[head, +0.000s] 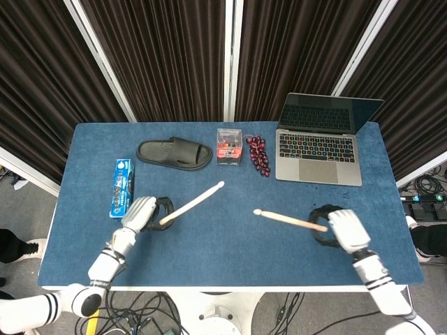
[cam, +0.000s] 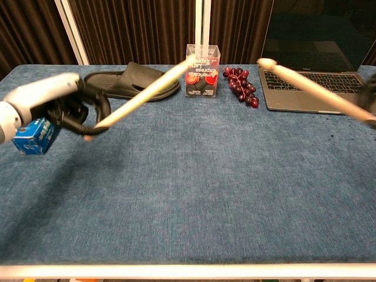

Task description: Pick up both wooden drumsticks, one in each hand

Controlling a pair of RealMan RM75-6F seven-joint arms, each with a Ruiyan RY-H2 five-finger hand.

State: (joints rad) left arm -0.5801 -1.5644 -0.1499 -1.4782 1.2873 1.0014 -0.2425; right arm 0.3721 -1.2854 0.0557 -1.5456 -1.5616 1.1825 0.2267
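My left hand (head: 142, 213) (cam: 56, 101) grips one wooden drumstick (head: 193, 202) (cam: 144, 93) by its butt end. That stick is lifted off the blue table, its tip pointing up and away toward the clear box. My right hand (head: 343, 230) holds the other drumstick (head: 288, 220) (cam: 311, 89) near its butt, raised above the table with its tip pointing left toward the table's middle. In the chest view the right hand (cam: 371, 94) shows only as a dark shape at the right edge.
A black slipper (head: 174, 152), a clear box with red contents (head: 229, 146), a bunch of dark grapes (head: 259, 154) and an open laptop (head: 319, 141) line the far side of the table (head: 230, 251). A blue carton (head: 121, 187) lies at the left.
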